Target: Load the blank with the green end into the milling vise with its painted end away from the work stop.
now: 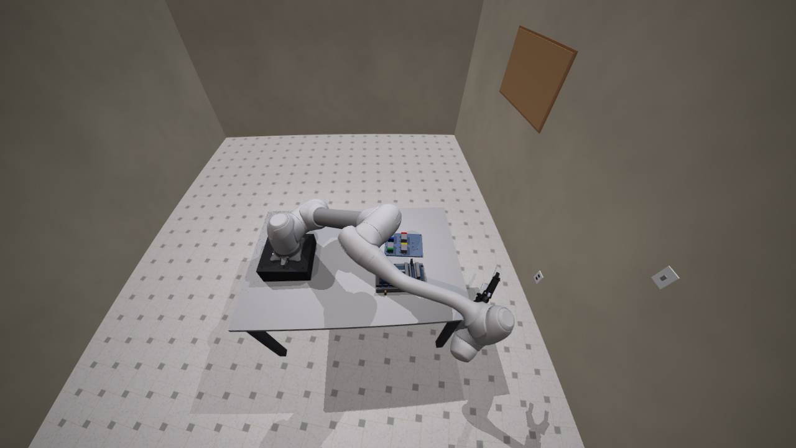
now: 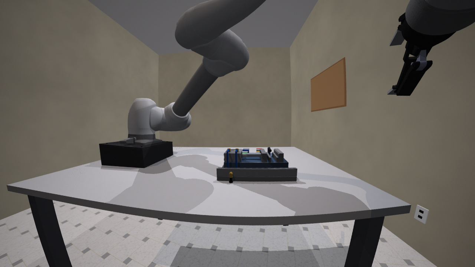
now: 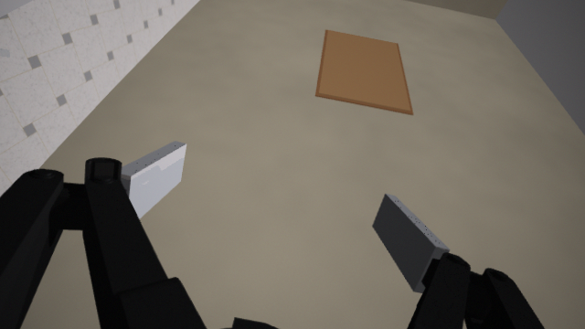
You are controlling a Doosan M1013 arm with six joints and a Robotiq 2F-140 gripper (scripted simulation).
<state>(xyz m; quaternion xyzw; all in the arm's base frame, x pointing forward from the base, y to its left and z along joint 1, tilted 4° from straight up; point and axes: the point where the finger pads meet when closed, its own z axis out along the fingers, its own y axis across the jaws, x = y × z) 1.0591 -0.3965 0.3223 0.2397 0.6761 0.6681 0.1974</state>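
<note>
Room: beige walls (image 1: 640, 183) (image 2: 82, 82) (image 3: 256, 183), framed orange-brown board (image 1: 538, 79) (image 2: 328, 84) (image 3: 365, 72), pale tiled floor (image 1: 361, 167) (image 2: 212, 235) (image 3: 50, 82). One black two-finger gripper (image 1: 489, 287) (image 2: 393, 66) (image 3: 284, 187) with flat grey pads (image 2: 395, 38) (image 3: 157, 183), fingers spread fully apart, nothing held or touched, beyond the table's edge. One grey block-shaped blank with green end (image 1: 390, 247), on the blue rectangular infeed plate (image 1: 416, 245), beside other blanks.

Green-ended blank (image 1: 390, 246) on infeed plate (image 1: 415, 245).

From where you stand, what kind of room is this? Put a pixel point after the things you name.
Maybe a robot workshop or lab: a robot arm (image 1: 371, 251) (image 2: 196, 91) is on a table (image 1: 278, 312) (image 2: 186, 212), near a milling vise (image 1: 408, 285) (image 2: 257, 174).
</note>
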